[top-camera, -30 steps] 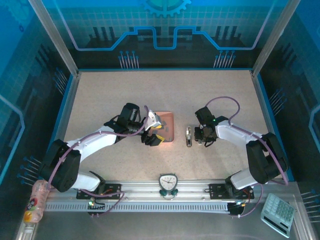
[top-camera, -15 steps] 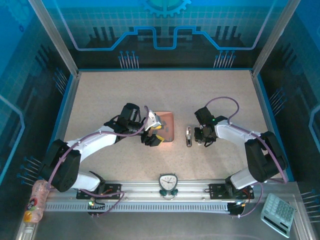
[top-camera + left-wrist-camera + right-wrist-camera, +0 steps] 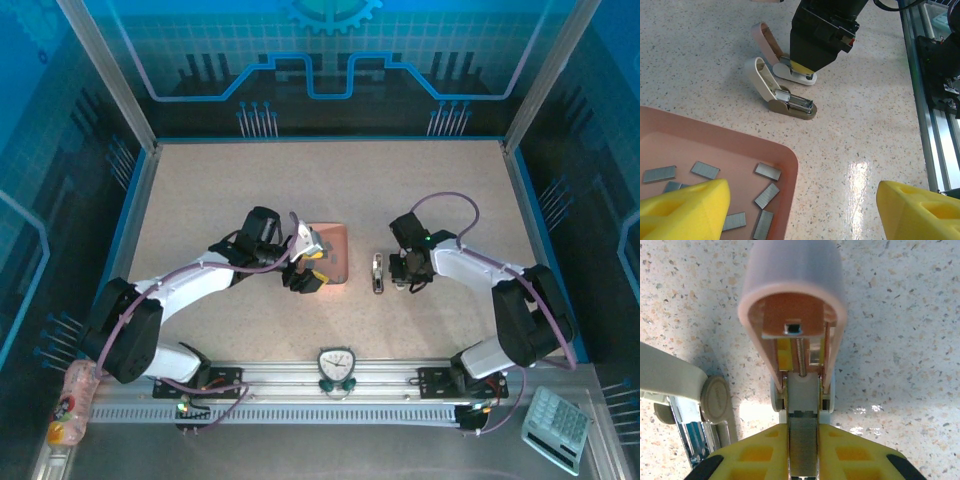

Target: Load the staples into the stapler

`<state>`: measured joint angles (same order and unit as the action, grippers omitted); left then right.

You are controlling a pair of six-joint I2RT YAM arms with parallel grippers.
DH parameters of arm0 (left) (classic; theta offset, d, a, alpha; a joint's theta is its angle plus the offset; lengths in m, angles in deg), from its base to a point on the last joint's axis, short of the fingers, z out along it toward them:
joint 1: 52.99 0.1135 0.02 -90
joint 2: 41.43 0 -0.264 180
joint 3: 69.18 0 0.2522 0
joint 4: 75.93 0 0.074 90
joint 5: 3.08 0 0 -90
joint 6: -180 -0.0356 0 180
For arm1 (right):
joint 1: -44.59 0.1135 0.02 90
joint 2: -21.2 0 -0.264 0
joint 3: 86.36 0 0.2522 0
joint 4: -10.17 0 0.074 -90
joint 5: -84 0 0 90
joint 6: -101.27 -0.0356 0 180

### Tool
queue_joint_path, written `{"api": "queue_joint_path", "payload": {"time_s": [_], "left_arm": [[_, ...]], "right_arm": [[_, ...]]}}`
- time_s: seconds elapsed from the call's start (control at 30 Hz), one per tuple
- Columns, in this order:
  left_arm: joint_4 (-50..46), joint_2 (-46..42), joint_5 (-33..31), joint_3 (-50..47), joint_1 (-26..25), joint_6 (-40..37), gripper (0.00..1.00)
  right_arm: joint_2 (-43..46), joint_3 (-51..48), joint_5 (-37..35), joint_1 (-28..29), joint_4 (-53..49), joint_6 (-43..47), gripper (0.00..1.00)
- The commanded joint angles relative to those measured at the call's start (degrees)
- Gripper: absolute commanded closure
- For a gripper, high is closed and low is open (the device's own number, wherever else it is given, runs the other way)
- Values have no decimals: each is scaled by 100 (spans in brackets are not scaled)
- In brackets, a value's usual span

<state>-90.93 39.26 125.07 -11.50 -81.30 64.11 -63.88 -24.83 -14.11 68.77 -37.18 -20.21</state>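
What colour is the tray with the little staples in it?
Pink tray; the left wrist view shows it best.

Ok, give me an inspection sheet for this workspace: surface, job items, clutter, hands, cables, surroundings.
Surface: speckled beige table, some glare.
Job's things: staples lie loose in the pink tray; white stapler lies open on the table; pink stapler stands open beside it.
Clutter: timer on the front rail; what looks like a calculator and a bottle at the near corners.
Hands: left hand open at the tray's edge; right hand shut on the pink stapler's base.
Cables: purple cable looped along each arm.
Surroundings: blue printed walls.
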Motion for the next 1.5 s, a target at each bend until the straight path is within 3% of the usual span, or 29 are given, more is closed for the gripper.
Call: {"api": "queue_joint_path", "payload": {"time_s": [0.0, 1.23, 1.47], "left_arm": [[-88, 70, 34, 181, -39, -153, 22], [-109, 67, 34, 189, -50, -175, 22], [-114, 59, 34, 193, -43, -180, 22]], "right_arm": [[53, 207, 11, -72, -258, 37, 80], [-410, 513, 137, -66, -588, -24, 71], [-536, 536, 198, -64, -623, -33, 74]]}}
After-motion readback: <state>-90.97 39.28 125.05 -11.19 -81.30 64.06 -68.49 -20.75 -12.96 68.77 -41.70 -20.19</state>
